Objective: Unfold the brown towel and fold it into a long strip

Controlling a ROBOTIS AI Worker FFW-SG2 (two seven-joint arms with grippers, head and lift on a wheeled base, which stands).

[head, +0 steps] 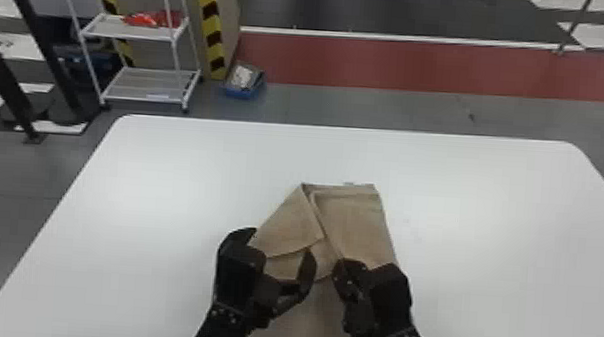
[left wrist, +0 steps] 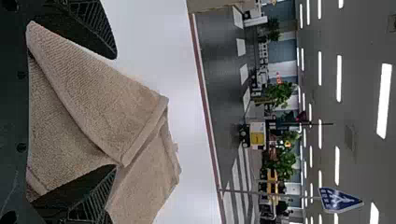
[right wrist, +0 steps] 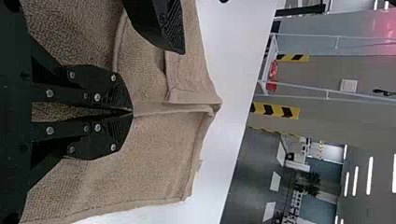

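We see the near part of the brown towel point(head: 347, 223) come in at the bottom of the head view, between our two black arms. It lies on the white bench point(head: 484, 201), in the middle from side to side.

A bit farther on, our left gripper point(head: 280, 243) is wide open. Its two fingers are well apart, with some towel between them, but they do not pinch it. Just beside it, our right gripper point(head: 346, 266) has its fingers pressed together. In the right wrist view, the tips of the right gripper point(right wrist: 132, 113) nip a raised fold of the towel.

Past the grippers, a flap on the left side of the towel is turned in toward the middle, so its edge runs on a slant. The right side lies flatter. The far edge is almost straight, and a tiny tag point(head: 348, 184) pokes out there.

The bench goes on past the towel to its round far corners. Behind it is a gray floor point(head: 350, 106). To the left on the floor stands a white rack point(head: 124, 29) with a red thing point(head: 147, 19) on its top shelf. A blue box point(head: 240, 93) sits near the rack. Farther back we see a wide red stripe point(head: 422, 67).
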